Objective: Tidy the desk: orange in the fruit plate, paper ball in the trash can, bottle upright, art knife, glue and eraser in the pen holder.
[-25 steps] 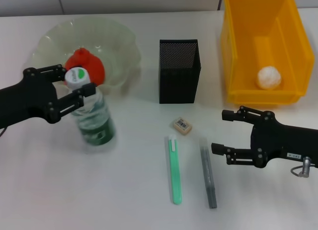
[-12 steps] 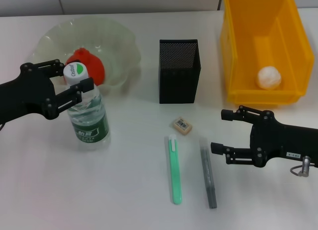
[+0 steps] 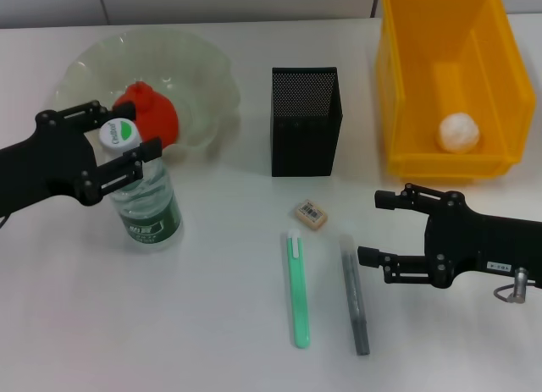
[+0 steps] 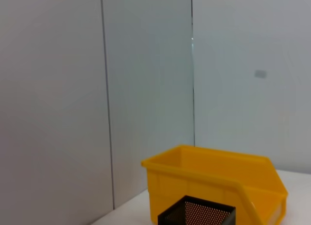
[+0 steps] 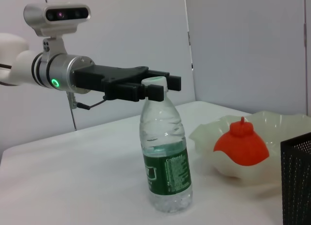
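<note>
A clear water bottle (image 3: pixel 142 197) with a green label stands upright in front of the fruit plate (image 3: pixel 203 66). My left gripper (image 3: pixel 125 134) is shut on its white cap; the right wrist view shows the bottle (image 5: pixel 165 162) and that gripper (image 5: pixel 156 86) from the side. The orange (image 3: pixel 148 113) lies in the plate. The paper ball (image 3: pixel 458 131) lies in the yellow bin (image 3: pixel 398 87). The eraser (image 3: pixel 311 214), green art knife (image 3: pixel 296 289) and grey glue stick (image 3: pixel 355 292) lie on the table in front of the black mesh pen holder (image 3: pixel 305 121). My right gripper (image 3: pixel 373 227) is open, just right of the glue stick.
The white table runs bare along its front edge and between bottle and knife. The left wrist view shows only the yellow bin (image 4: pixel 214 181), the pen holder's top (image 4: pixel 199 215) and the wall. The plate (image 5: pixel 272 123) and orange (image 5: pixel 241 142) stand behind the bottle.
My left gripper has swung the bottle from tilted to upright, and its base has shifted a little to the left. The right gripper has barely moved.
</note>
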Controlling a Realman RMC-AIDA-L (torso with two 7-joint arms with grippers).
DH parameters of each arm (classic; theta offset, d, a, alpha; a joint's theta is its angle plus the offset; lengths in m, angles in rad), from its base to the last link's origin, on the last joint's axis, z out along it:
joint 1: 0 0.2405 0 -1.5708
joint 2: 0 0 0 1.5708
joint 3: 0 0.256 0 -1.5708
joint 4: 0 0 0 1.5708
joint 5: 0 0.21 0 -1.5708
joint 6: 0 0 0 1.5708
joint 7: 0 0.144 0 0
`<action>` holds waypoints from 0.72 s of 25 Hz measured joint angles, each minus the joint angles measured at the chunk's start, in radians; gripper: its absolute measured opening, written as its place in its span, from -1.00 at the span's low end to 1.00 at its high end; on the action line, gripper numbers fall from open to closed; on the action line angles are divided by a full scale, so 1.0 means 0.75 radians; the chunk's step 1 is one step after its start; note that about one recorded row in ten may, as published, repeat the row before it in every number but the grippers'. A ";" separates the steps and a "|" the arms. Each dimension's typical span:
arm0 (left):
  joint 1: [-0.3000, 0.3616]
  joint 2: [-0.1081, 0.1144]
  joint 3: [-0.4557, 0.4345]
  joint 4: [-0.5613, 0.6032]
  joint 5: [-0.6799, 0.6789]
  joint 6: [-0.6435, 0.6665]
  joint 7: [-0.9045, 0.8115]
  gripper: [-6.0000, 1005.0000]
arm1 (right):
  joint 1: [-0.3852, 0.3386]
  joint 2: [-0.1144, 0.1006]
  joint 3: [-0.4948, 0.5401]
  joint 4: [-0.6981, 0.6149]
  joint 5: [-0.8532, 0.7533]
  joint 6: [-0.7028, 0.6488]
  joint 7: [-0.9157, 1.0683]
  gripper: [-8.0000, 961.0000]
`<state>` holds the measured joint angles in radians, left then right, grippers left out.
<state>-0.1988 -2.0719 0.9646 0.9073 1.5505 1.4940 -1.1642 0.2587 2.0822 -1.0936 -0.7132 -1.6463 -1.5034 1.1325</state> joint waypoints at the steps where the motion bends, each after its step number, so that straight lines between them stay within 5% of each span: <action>1: 0.000 0.001 -0.001 -0.002 -0.007 0.000 -0.002 -0.01 | 0.000 0.000 0.000 0.000 -0.005 0.000 0.003 0.76; 6: -0.001 0.003 -0.023 -0.010 -0.024 0.004 -0.004 0.10 | 0.002 -0.001 0.000 -0.014 -0.020 0.000 0.024 0.76; 11: 0.002 0.006 -0.204 0.003 -0.042 0.146 -0.004 0.47 | -0.003 0.000 0.000 -0.079 -0.030 -0.013 0.088 0.76; 15: 0.019 0.007 -0.352 -0.005 -0.045 0.321 0.012 0.56 | -0.035 0.002 0.000 -0.286 -0.040 -0.062 0.326 0.75; 18: 0.060 0.004 -0.350 -0.031 -0.030 0.387 0.074 0.57 | -0.033 0.001 -0.014 -0.516 -0.121 -0.073 0.657 0.75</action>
<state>-0.1535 -2.0685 0.7023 0.8840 1.5279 1.7844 -1.1089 0.2343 2.0829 -1.1040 -1.0998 -1.7373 -1.5579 1.6252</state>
